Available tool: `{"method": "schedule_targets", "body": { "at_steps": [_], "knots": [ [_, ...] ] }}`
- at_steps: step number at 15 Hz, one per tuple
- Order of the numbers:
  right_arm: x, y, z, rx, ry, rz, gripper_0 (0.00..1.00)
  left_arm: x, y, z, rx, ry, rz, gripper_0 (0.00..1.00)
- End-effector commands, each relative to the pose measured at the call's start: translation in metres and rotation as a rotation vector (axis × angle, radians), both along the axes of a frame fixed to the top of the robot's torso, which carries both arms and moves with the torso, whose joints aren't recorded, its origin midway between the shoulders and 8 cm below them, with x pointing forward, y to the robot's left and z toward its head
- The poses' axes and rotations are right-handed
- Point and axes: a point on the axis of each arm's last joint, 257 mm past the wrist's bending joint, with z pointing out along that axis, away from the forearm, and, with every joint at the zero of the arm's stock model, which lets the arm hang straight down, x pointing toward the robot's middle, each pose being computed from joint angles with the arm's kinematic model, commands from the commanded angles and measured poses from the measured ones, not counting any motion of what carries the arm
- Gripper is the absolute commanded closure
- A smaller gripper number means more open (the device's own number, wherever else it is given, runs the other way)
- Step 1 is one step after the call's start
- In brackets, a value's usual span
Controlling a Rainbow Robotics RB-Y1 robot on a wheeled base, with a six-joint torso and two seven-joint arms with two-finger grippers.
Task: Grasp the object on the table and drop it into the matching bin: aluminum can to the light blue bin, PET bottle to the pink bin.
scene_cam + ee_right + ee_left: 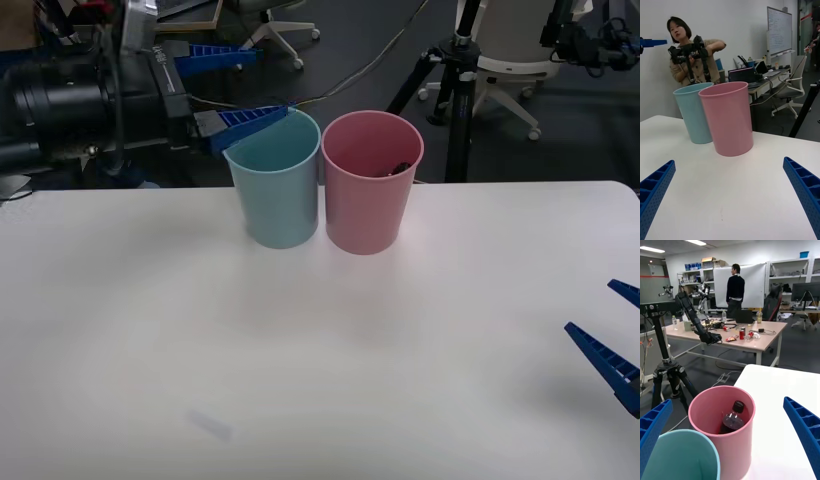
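matt plastic pink bin (735,450), light blue bin (275,190); smooth white table (300,350).

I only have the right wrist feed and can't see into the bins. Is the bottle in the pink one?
Observer: Yes. The PET bottle sits inside the pink bin, cap up, leaning against the wall.
Operator: Where is the left pincer?
Observer: The left pincer is open and raised at the far rim of the light blue bin.
Operator: Anything in the blue one?
Observer: Nothing shows in the part of its inside that I can see.
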Motion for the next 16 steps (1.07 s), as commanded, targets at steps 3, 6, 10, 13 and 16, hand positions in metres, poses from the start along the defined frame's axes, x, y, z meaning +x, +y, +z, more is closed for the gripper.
{"method": "schedule_targets", "body": {
  "at_steps": [3,6,10,13,16],
  "knots": [
    [0.000,0.000,0.000,0.000,0.000,0.000,0.00,-0.025,0.039,-0.008,-0.010,-0.023,0.014,0.00],
    [0.000,0.000,0.000,0.000,0.000,0.000,0.00,-0.039,0.071,-0.018,-0.026,-0.010,0.062,0.00],
    [0.000,0.000,0.000,0.000,0.000,0.000,0.00,-0.047,0.113,-0.033,-0.041,-0.015,0.144,0.00],
    [0.000,0.000,0.000,0.000,0.000,0.000,0.00,-0.058,0.148,-0.053,-0.042,-0.014,0.217,0.00],
    [0.000,0.000,0.000,0.000,0.000,0.000,0.00,-0.073,0.182,-0.071,-0.066,0.018,0.313,0.00]
  ]
}}
